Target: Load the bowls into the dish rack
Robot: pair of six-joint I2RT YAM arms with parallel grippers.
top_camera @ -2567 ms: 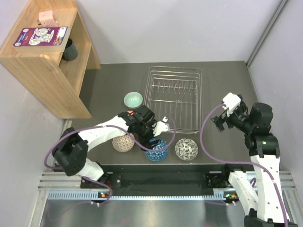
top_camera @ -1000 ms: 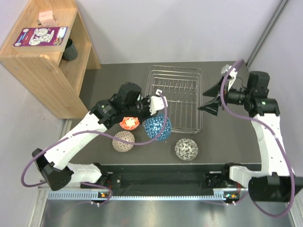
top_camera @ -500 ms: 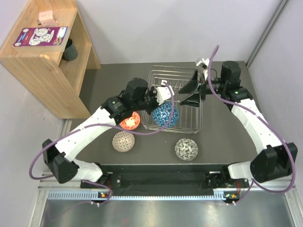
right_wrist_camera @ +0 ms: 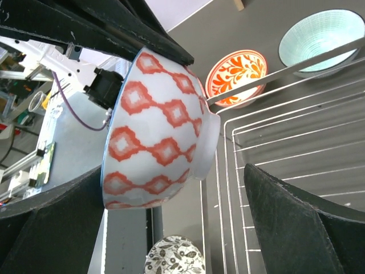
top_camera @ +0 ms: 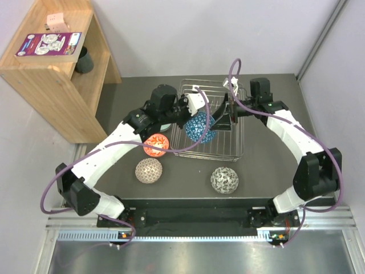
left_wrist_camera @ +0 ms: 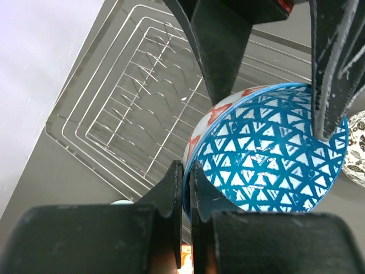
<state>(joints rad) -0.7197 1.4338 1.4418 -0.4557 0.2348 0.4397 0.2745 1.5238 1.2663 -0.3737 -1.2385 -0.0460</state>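
Observation:
My left gripper (left_wrist_camera: 187,171) is shut on the rim of the blue mosaic bowl (top_camera: 199,127), holding it on edge above the dish rack (top_camera: 228,150). The bowl's outside shows white with red diamonds (right_wrist_camera: 159,131). My right gripper (right_wrist_camera: 175,171) is open, with one finger on each side of this bowl. On the table left of the rack sits the red-orange floral bowl (top_camera: 156,144), and the beige mesh bowl (top_camera: 149,169) is nearer me. The grey-white bowl (top_camera: 224,180) sits in front of the rack. The mint bowl (right_wrist_camera: 328,34) lies beyond the floral one.
A wooden shelf (top_camera: 51,74) stands at the back left with a dark cup (top_camera: 84,60) on it. Both arms meet over the rack's middle. Walls close in behind and to the right of the table.
The left arm has lifted the blue bowl off the table and carried it right and back over the rack. The right arm has swung left until its open jaws straddle the bowl.

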